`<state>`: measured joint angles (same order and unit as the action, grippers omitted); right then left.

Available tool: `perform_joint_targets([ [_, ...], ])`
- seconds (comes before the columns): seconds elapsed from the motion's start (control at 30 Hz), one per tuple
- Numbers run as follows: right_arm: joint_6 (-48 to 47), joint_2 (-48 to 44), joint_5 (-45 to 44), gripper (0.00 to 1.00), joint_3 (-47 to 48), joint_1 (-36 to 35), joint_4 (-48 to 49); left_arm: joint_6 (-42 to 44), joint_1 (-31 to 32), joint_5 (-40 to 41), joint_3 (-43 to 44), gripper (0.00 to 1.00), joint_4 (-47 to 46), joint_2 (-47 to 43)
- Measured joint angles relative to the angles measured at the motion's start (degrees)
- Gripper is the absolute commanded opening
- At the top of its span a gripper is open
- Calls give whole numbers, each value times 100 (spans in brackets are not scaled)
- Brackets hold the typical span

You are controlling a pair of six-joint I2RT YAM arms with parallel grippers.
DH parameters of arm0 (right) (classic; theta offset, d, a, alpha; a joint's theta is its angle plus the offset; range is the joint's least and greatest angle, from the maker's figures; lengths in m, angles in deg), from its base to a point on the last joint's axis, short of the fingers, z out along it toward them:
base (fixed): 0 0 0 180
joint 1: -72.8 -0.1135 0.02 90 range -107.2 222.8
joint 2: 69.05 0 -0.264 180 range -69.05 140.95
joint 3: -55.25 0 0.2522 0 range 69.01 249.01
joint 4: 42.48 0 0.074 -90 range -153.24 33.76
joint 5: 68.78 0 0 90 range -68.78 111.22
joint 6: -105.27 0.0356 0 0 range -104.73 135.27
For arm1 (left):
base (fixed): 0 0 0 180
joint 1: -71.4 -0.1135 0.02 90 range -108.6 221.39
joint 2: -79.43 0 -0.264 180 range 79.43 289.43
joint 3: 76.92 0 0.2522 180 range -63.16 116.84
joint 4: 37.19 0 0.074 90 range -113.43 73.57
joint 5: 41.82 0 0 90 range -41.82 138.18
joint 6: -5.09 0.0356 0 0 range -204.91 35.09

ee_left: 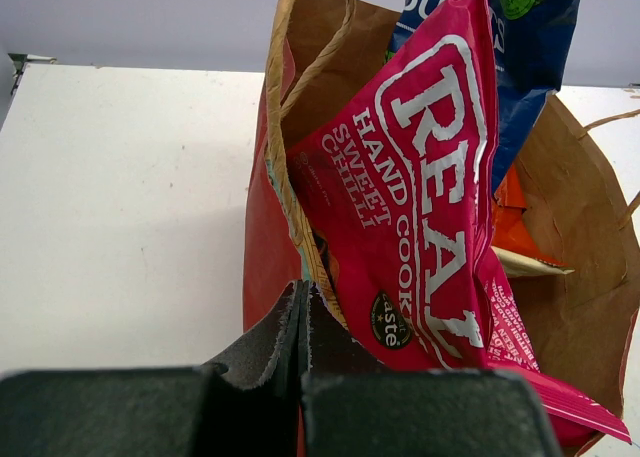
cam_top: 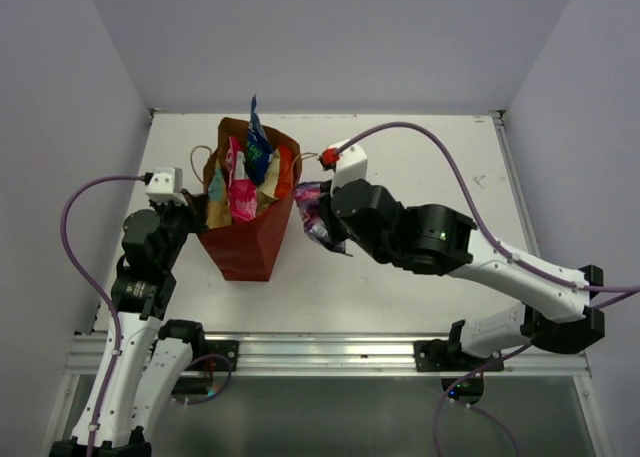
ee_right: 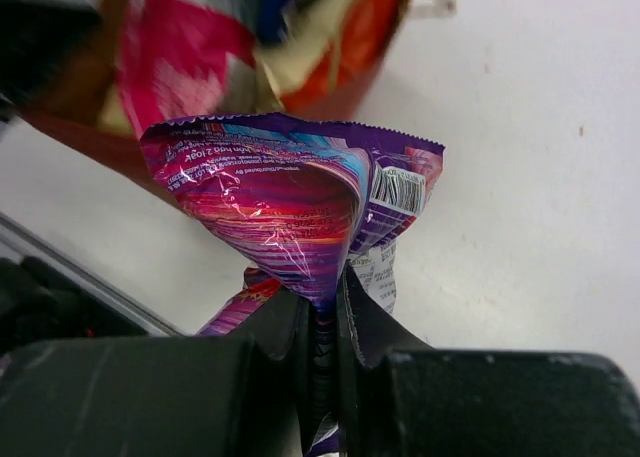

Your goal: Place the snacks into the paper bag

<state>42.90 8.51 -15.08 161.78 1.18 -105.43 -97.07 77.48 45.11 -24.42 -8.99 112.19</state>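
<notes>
One paper bag (cam_top: 245,252) stands upright left of centre on the table (cam_top: 420,157), long axis vertical, mouth up. The left gripper (ee_left: 303,299) is clamped tight on the rim of the wall nearest the left arm, so that side is held.

Inside and poking above the rim, by size:
- pink packet (ee_left: 420,207), on end, leaning
- blue packet (ee_left: 520,57), tallest, behind the pink one
- orange packet (ee_left: 515,222), low on the far side
- a tan edge is visible too; the small red one I can't find

The purple packet (ee_right: 280,197) is outside the bag, pinched at one edge between the closed fingers of the right gripper (ee_right: 325,307). It's crumpled and fans out along the finger line, free end pointing at the bag. It sits just beside the bag's right wall; can't tell if it's touching.

My read: last big item. The bag mouth is left of and beyond the right gripper, so clear the rim, go left, then release. The mouth is crowded, so it could snag on upright packets.
</notes>
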Motion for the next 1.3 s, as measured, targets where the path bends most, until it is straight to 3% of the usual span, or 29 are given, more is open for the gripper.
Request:
perform_joint_targets([
  [0.23,-1353,1097,136,0,2081,0,820,0,0,0,0,0,0,2],
  [0.4,-1853,2090,367,0,2809,122,1331,0,4,0,0,0,2,0],
  [0.77,-1910,3187,1036,0,2872,1001,1937,81,46,2,0,0,4,-15],
  [1.03,-1880,4116,1351,0,3611,1237,2168,81,48,7,-9,0,31,-15],
  [1.3,-1696,3777,1480,0,2343,1182,2741,81,48,7,-9,0,22,-15],
])
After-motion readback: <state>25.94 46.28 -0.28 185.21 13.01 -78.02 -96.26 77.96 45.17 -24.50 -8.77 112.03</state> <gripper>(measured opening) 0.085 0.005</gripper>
